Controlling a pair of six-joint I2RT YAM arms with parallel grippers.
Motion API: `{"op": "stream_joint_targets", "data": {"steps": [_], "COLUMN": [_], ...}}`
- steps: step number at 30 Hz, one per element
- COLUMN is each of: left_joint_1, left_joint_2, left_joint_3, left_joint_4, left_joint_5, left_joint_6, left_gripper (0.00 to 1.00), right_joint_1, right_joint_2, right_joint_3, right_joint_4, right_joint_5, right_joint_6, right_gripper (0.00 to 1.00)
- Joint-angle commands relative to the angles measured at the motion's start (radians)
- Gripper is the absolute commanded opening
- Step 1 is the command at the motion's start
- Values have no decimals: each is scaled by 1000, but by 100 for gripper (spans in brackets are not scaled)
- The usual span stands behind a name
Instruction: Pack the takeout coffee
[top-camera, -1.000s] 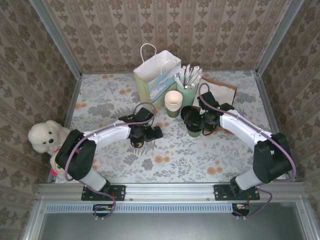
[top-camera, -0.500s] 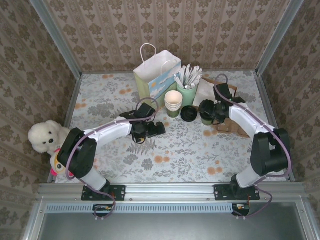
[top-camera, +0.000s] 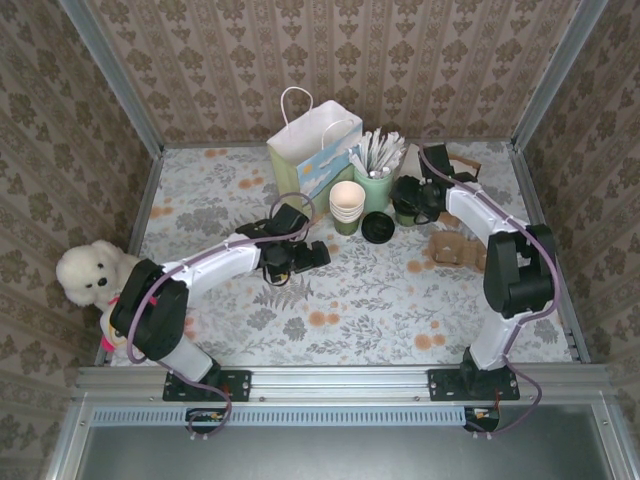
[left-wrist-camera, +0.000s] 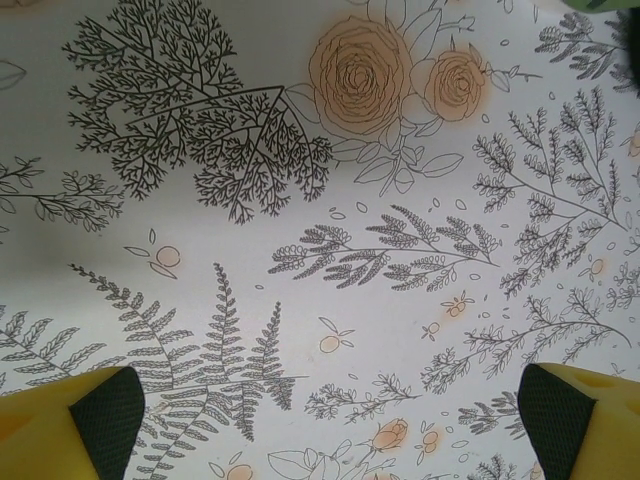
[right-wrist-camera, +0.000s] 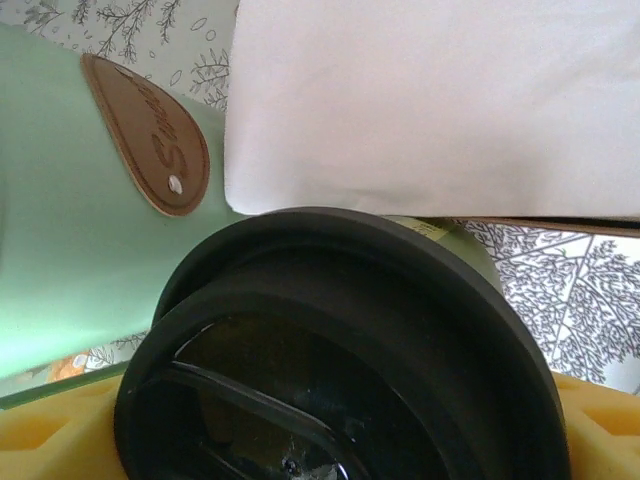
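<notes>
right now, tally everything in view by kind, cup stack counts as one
paper bag: 1
cup stack: 1
cup of sticks: 1
lidded coffee cup: 1
loose black lid: 1
white napkin: 1
brown paper under it: 1
cardboard carrier: 1
plush toy: 1
total: 9

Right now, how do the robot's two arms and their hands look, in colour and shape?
Both the left arm and the right arm have white shells between black joints, with a thin purple cable looping along each. The left hand and right hand are black from above; the wrist views show yellow fingers, dark-padded on the left.
</notes>
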Motion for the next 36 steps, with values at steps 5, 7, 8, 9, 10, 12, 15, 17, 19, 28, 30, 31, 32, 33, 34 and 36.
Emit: {"op": "stream_joint_targets", "data": {"steps": [5, 7, 8, 9, 10, 12, 15, 17, 19, 28, 30, 31, 32, 33, 34, 36], "left_joint_1": [9, 10, 10, 10, 10, 10, 9, 10, 10, 10, 9, 9, 10, 10, 10, 9], "left_joint_2": [-22, -24, -24, -24, -23, -25, -28, -29, -33, -42, -42, -43, -42, -41, -42, -42], "left_joint_3": [-2, 0, 0, 1, -1, -2, -5, -6, -9, -18, -20, -19, -20, -20, -19, -20], "left_joint_4": [-33, -34, -34, -34, -35, -36, -35, -37, -36, -25, -24, -22, -23, -24, -24, -24], "left_joint_5": [-15, -15, -15, -14, -15, -16, -16, -15, -14, -12, -8, -9, -7, -7, -7, -6], "left_joint_6": [29, 30, 29, 29, 29, 29, 27, 25, 26, 29, 29, 30, 32, 33, 32, 32], "left_gripper": [100, 100, 100, 100, 100, 100, 100, 100, 100, 100, 100, 100, 100, 100, 100, 100], "right_joint_1": [-6, -9, -11, -12, -14, -17, -27, -34, -37, -39, -39, -39, -39, -39, -39, -38], "right_joint_2": [85, 100, 108, 114, 117, 122, 131, 132, 127, 88, 81, 75, 70, 65, 61, 54], "right_joint_3": [70, 98, 114, 122, 128, 133, 139, 140, 139, 144, 141, 140, 139, 139, 138, 138], "right_joint_4": [-4, -16, -24, -26, -26, -23, -21, -21, -24, -48, -49, -49, -47, -46, -46, -46], "right_joint_5": [-16, -22, -27, -30, -31, -33, -45, -59, -66, -62, -64, -62, -62, -61, -60, -60], "right_joint_6": [18, 21, 18, 17, 19, 19, 28, 37, 41, 23, 18, 16, 14, 13, 11, 7], "right_gripper": [85, 86, 86, 87, 87, 87, 87, 88, 89, 93, 94, 94, 94, 94, 95, 95]}}
